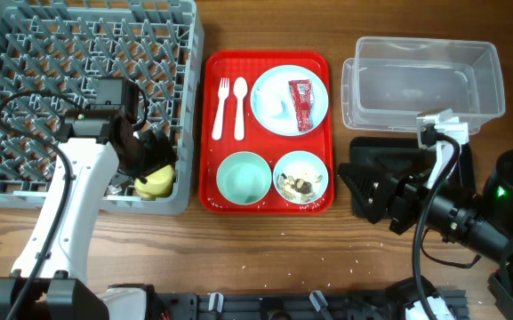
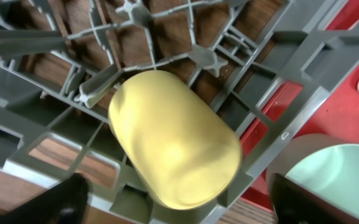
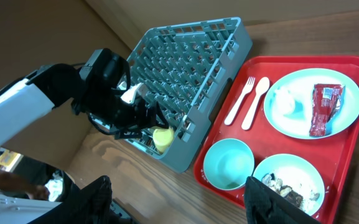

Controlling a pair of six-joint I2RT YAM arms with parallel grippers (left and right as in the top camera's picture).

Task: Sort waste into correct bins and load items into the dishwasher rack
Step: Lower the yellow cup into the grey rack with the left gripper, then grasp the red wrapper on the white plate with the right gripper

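Note:
The yellow-green cup [image 1: 156, 182] lies in the front right corner of the grey dishwasher rack [image 1: 25, 53]. In the left wrist view the cup [image 2: 173, 137] rests on the grid between my left gripper's [image 2: 179, 208] fingers, which are spread wide and open. My left gripper [image 1: 149, 163] hovers just over it. On the red serving tray [image 1: 212, 133] are the white fork [image 1: 220, 107], the spoon [image 1: 239, 107], the plate [image 1: 274, 84] with the red wrapper [image 1: 301, 104] and tissue [image 1: 280, 108], an empty bowl [image 1: 244, 177] and a bowl of food scraps [image 1: 300, 179]. My right gripper [image 1: 367, 191] is open and empty over the black tray [image 1: 372, 151].
The clear tub [image 1: 420, 80] stands at the back right, behind the black tray. In the right wrist view my right gripper [image 3: 179, 202] points across the table at the rack [image 3: 191, 68] and the red tray [image 3: 303, 62]. Crumbs dot the table front.

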